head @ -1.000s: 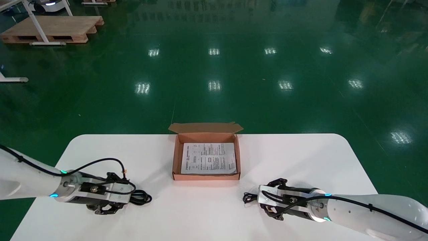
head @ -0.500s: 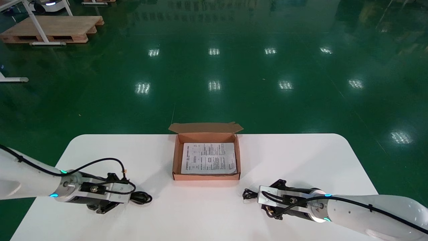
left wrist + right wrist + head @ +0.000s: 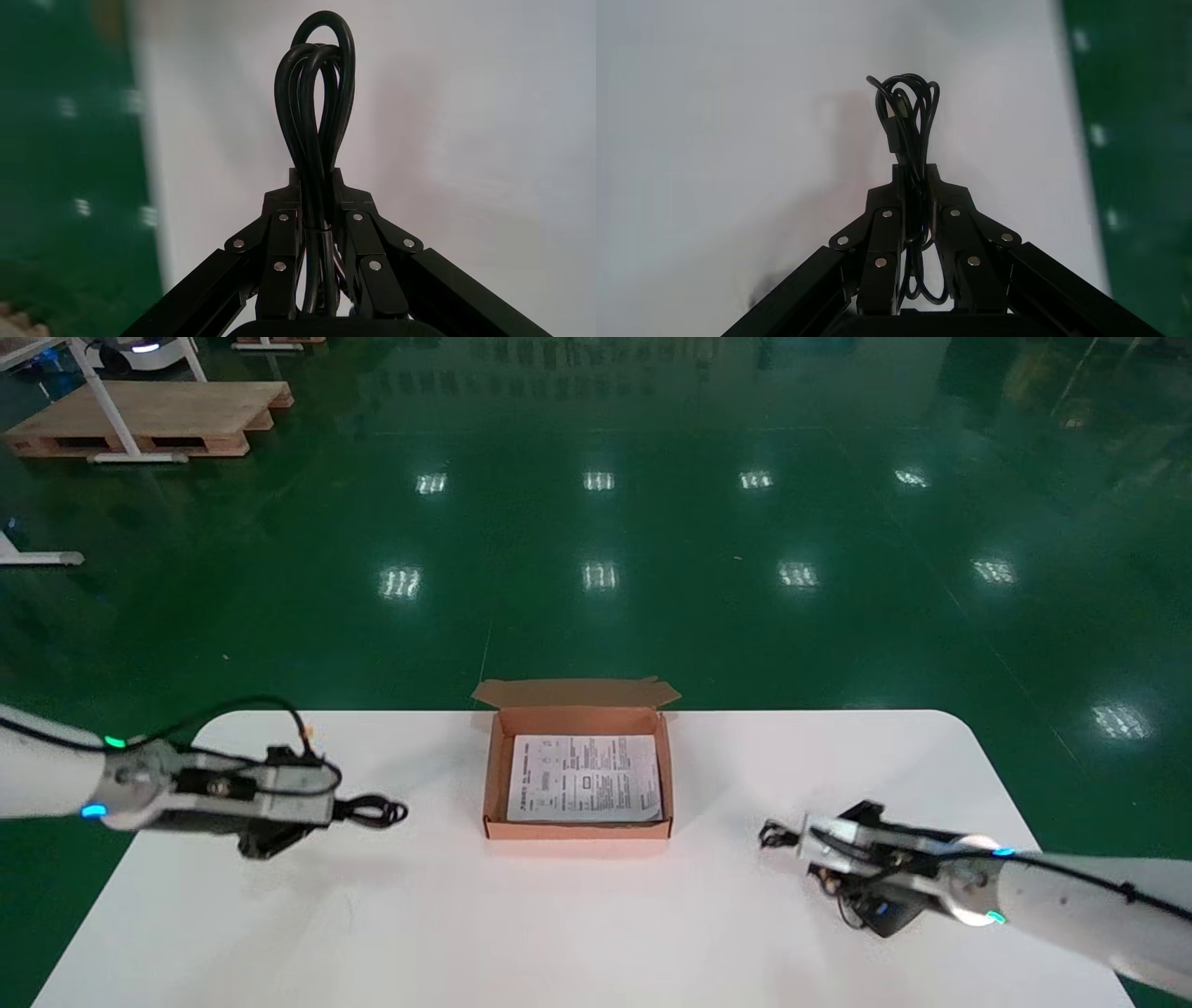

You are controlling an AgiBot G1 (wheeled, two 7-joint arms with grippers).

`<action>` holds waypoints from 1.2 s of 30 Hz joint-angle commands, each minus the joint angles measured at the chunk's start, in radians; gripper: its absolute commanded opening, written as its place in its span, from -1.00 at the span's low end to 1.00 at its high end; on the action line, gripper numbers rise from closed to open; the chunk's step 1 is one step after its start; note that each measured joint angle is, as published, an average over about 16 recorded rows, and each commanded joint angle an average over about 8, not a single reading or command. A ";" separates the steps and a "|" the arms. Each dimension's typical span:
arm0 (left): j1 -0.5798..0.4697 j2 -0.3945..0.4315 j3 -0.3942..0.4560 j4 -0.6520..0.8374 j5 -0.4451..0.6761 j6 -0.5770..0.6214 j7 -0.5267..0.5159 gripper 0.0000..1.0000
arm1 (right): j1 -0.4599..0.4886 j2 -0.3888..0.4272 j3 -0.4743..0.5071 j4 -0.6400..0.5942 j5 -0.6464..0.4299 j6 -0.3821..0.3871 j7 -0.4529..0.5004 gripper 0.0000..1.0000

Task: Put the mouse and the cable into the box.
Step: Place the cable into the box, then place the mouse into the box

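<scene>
Box [image 3: 577, 829] of brown card, lid flap open, at the middle of the counter's [image 3: 596, 924] far edge — a printed sheet [image 3: 584, 778] lies flat inside. Left end effector [image 3: 341, 810], toward the left edge, is clamped tight on a looped thick cable [image 3: 377, 812]. Right end effector [image 3: 801, 836], toward the right edge, is clamped tight on a bundled thin cable [image 3: 773, 836] — both cables outside the box.

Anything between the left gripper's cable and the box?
Nothing visible. The left gripper is shut on the black cable; bare table runs from it to the open box, which holds only a flat printed sheet. The right gripper, across the box, grips a thinner cable.
</scene>
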 commanded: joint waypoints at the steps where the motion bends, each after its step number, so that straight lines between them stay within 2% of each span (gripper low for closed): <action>1: -0.041 -0.021 -0.018 -0.012 -0.026 0.031 -0.007 -1.00 | 0.033 0.021 0.013 -0.027 -0.002 0.018 0.009 -1.00; 8: -0.027 0.083 -0.121 -0.016 -0.187 0.028 0.056 -1.00 | 0.256 -0.005 0.082 -0.134 0.044 0.129 -0.009 -1.00; 14: -0.004 0.169 -0.169 0.023 -0.263 -0.029 0.080 -1.00 | 0.369 -0.024 0.118 -0.178 0.086 0.163 -0.056 -1.00; 18: -0.002 0.188 -0.179 0.033 -0.282 -0.049 0.085 -1.00 | 0.396 -0.026 0.126 -0.189 0.096 0.167 -0.069 -1.00; 27: 0.011 0.181 -0.166 0.020 -0.259 -0.059 0.101 -1.00 | 0.371 -0.026 0.119 -0.183 0.089 0.159 -0.059 -1.00; 30: 0.051 0.204 -0.166 -0.012 -0.263 -0.117 0.155 -1.00 | 0.374 -0.026 0.120 -0.184 0.090 0.160 -0.060 -1.00; 36: 0.184 0.239 -0.139 -0.157 -0.307 -0.263 0.334 -1.00 | 0.374 -0.026 0.120 -0.184 0.090 0.160 -0.060 -1.00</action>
